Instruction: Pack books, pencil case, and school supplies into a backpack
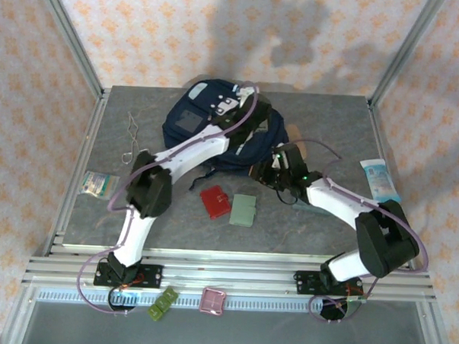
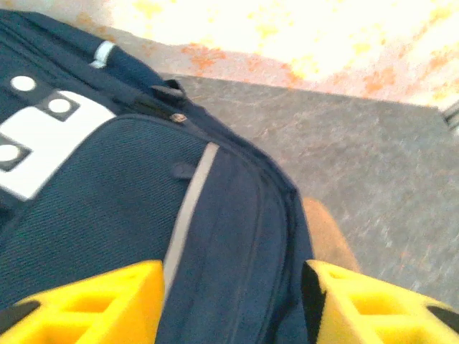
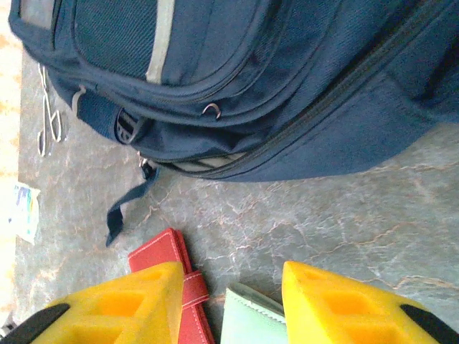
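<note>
Both pincers released at the backpack, two cases on the table.

Left gripper [image 2: 233, 304] hangs over the navy backpack [image 1: 201, 121] at the table's [image 1: 330, 131] twelve o'clock, jaws spread and clasping nothing. At the bag's edge peeks what may be the pencil case [image 2: 326, 236], a tan blur and hard to call. Right gripper [image 3: 231, 301] hovers at the bag's five o'clock, jaws parted and empty, just above the red case [image 3: 168, 261] and the pale green case [image 3: 251, 319], lying side by side at the bag's six o'clock.
</note>
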Robot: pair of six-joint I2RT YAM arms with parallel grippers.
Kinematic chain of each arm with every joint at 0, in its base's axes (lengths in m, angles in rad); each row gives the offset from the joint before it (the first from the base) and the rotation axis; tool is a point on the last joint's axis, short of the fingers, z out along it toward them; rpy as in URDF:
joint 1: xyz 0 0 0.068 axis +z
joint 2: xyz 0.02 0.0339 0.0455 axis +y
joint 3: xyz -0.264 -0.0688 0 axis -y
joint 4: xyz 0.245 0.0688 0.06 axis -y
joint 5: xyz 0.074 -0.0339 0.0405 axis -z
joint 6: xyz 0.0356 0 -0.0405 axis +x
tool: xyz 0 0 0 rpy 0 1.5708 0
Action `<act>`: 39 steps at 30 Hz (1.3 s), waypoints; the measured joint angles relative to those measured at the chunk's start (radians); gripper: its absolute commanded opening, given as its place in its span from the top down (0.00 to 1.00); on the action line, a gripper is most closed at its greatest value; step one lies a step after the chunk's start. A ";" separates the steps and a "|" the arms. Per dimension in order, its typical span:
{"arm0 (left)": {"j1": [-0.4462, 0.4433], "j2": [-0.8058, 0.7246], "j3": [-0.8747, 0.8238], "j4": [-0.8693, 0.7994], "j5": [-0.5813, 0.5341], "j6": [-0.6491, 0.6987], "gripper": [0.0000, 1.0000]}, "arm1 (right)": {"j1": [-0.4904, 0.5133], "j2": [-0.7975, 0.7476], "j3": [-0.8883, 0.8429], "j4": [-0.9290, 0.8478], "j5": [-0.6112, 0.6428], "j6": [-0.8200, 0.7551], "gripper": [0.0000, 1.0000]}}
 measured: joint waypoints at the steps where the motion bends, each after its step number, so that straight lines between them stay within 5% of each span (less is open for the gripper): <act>1: 0.003 -0.077 -0.103 0.034 0.001 -0.006 0.39 | 0.008 0.009 0.002 0.001 0.000 -0.004 0.59; 8: 0.145 -0.522 -0.686 0.291 0.074 -0.108 0.34 | 0.041 0.058 0.041 0.005 -0.008 -0.022 0.60; 16: 0.283 -0.531 -1.157 0.592 0.208 -0.275 0.32 | 0.053 0.066 0.061 0.027 -0.026 -0.021 0.60; 28: 0.292 -0.376 -1.229 0.879 0.237 -0.398 0.28 | 0.053 0.049 0.061 0.034 -0.031 -0.018 0.60; 39: 0.314 -0.251 -1.126 0.906 0.279 -0.421 0.32 | 0.053 0.048 0.049 0.063 -0.034 0.005 0.60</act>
